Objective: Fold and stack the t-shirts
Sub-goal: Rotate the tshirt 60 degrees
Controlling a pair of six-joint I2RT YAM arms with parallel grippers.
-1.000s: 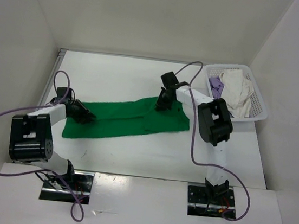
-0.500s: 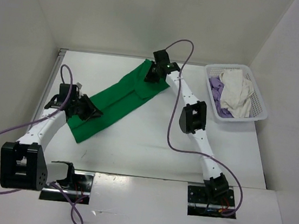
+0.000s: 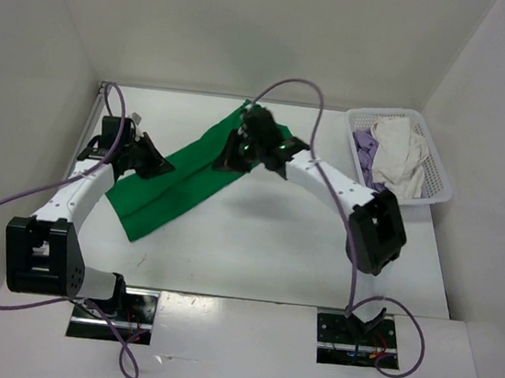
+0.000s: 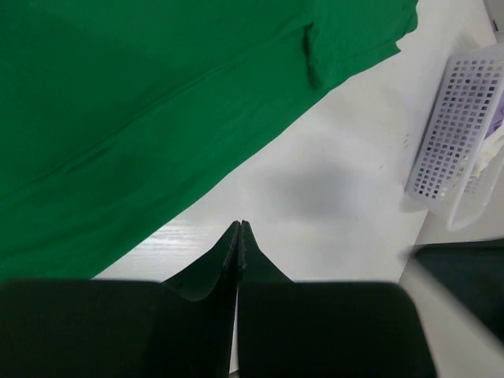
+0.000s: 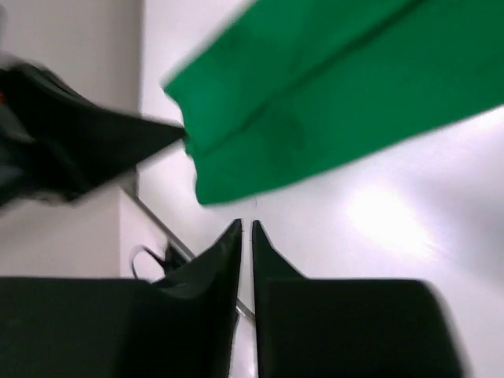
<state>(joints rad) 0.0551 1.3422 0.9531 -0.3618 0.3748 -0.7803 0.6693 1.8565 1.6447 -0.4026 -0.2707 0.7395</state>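
Green shirt folded to a long band – neither claw was holding it

The green t-shirt (image 3: 185, 176) lay on the table (image 3: 255, 245) as a slanted strip, from the far middle toward the near left, while the white t-shirt (image 3: 400, 152) and the lavender t-shirt (image 3: 365, 152) waited in the basket (image 3: 434, 170). The left gripper (image 4: 239, 228) was closed on nothing beside the strip's left edge. The right gripper (image 5: 246, 228) hovered over the strip's middle with its jaws only a crack apart, also empty. I judged the risk to be in the next grasp: a closed claw would push and wrinkle the cloth, and a barely parted one could catch only the top layer – then the fold would open. The slant could also make the ends meet unevenly.
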